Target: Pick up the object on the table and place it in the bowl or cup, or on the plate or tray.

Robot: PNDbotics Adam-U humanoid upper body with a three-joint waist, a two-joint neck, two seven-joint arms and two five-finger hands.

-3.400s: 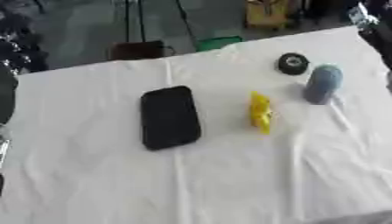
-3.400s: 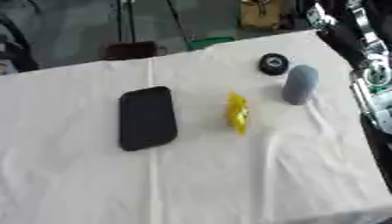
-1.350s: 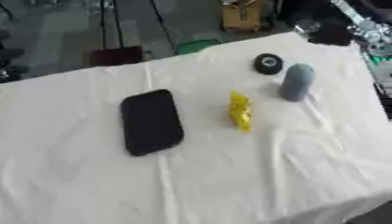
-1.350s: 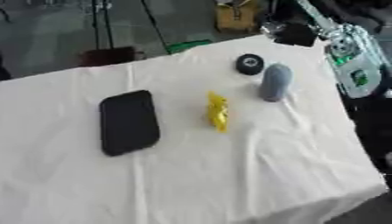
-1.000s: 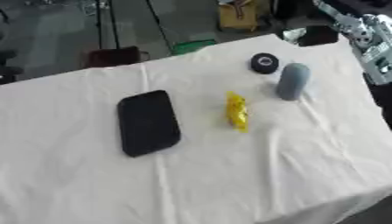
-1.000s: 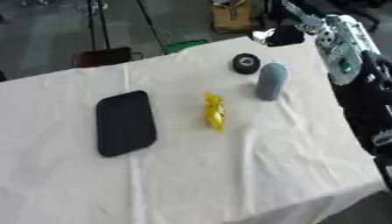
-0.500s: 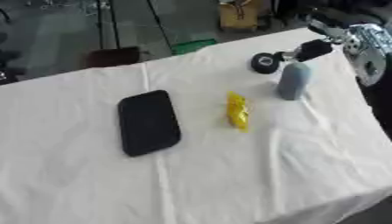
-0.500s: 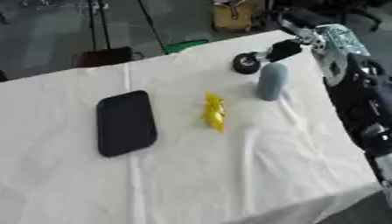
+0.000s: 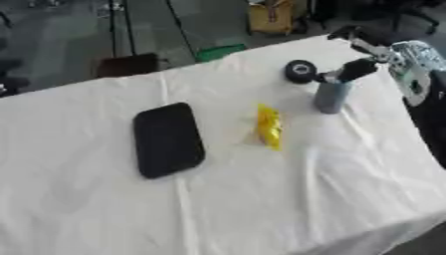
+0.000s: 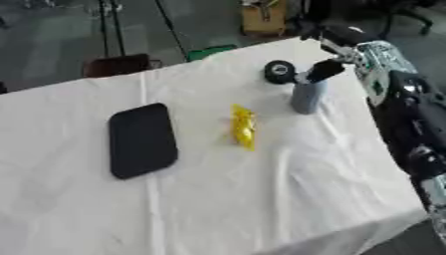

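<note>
My table [image 9: 261,199] fills most of the view under a white cloth, wrinkled toward the near right. On its left half lies the black tray [image 9: 167,139], flat and dark with rounded corners, with nothing on it. My right hand [image 9: 355,69] comes in from the far right on a black and silver arm. It sits at the top of the grey cup [image 9: 331,97], which stands upright on the far right of the table. I cannot tell whether the fingers are curled round the cup's rim or only hovering beside it; the dark fingertips overlap the rim and hide the contact. The yellow object [image 9: 269,126], a crumpled elongated piece, lies near the middle, between tray and cup and apart from both. Just beyond the cup rests a small black round thing [image 9: 299,71] with a pale centre. My left hand is not visible.

My worry is the cup: it is tall, narrow and close to the right table edge, so a sideways brush from the hand could tip it or push it off. The cloth could also drag and shift the yellow object.
</note>
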